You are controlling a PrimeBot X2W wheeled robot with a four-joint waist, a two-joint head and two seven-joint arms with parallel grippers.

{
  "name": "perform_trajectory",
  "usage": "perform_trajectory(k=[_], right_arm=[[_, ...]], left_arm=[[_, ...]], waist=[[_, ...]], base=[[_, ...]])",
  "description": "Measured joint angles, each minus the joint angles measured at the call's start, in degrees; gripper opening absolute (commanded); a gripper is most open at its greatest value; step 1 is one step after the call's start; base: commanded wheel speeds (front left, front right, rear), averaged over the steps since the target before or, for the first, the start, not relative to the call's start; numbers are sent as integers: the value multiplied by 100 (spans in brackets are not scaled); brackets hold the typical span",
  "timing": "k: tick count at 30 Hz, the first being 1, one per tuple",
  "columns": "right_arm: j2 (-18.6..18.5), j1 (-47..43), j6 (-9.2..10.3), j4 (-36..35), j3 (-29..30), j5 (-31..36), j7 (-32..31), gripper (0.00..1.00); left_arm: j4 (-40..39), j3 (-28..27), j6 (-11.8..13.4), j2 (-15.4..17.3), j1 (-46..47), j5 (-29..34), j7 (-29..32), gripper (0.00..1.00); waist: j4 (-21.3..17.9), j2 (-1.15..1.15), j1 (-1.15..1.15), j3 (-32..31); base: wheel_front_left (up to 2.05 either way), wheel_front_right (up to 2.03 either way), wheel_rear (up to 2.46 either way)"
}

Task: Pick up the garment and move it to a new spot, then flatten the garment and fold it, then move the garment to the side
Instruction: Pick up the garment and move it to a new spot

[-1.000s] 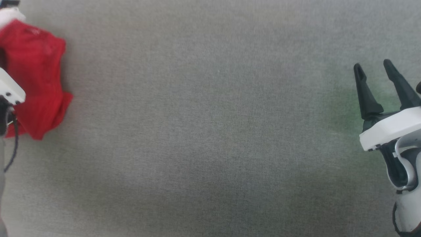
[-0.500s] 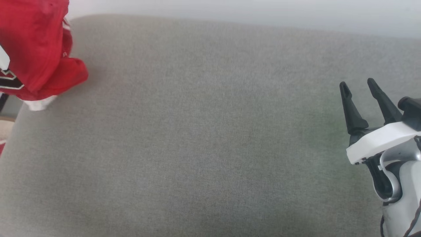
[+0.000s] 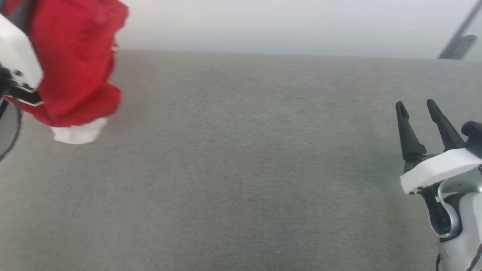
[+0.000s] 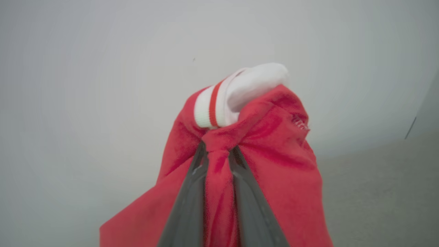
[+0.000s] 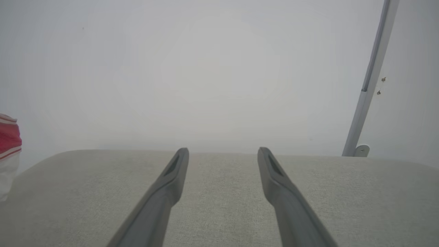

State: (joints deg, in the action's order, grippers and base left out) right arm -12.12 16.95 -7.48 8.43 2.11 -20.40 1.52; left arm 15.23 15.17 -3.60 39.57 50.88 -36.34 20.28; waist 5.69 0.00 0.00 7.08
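Left gripper (image 4: 217, 148) clamped on bunched red Bulls jersey (image 3: 75, 64) at scene's far left; right gripper (image 3: 416, 106) spread wide, empty.

Left wrist view: the two dark fingers are pinched close on a twisted fold of red fabric, and cloth drapes down both sides of them. Just past the tips, a white sleeve with red-striped trim (image 4: 211, 108) rolls over the top of the bunch. Head view: the jersey hangs as a lump beside the left arm's white housing (image 3: 17, 56), with a white sleeve end (image 3: 79, 133) lowest. Can't tell whether that end touches the grey upholstered cushion (image 3: 241, 169). The right gripper sits at near right, well apart from the jersey, fingers parted over bare cushion. A pale wall (image 3: 263, 22) runs behind the far edge, and a slanted metal pole (image 5: 372, 75) stands at far right.
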Motion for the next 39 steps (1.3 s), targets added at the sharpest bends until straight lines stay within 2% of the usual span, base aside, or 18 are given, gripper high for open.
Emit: perform_trajectory(k=[9,20,26,31,32,35,39], right_arm=[[67,-31,0,14,299,35,93,100],[205,-144,0,132,576,52,254,100],[314,-169,0,301,530,26,386,100],[364,-170,0,403,441,14,453,100],[367,-168,0,437,419,5,454,100],[376,-135,0,500,333,-19,465,100],[366,-37,0,600,207,-40,503,100]], left_arm=[[-1541,214,386,-30,-425,-99,662,0],[-2075,954,521,-479,-931,-98,1105,0],[-1942,1469,533,-769,-1506,-140,1217,0],[-1450,1846,437,-1027,-1895,-151,1124,0],[-1295,1926,410,-1074,-1937,-137,1082,8],[-780,2090,358,-1257,-2070,-134,956,6],[-75,2287,278,-1491,-2120,-71,782,21]], waist=[[-750,0,0,-15],[-1590,0,0,250],[-1837,0,0,420],[-1931,0,0,502],[-1937,0,0,518],[-1942,0,0,558],[-1932,0,0,599]], base=[[0,0,0],[0,0,0],[0,0,0],[0,0,0],[0,0,0],[0,0,0],[0,0,0]])
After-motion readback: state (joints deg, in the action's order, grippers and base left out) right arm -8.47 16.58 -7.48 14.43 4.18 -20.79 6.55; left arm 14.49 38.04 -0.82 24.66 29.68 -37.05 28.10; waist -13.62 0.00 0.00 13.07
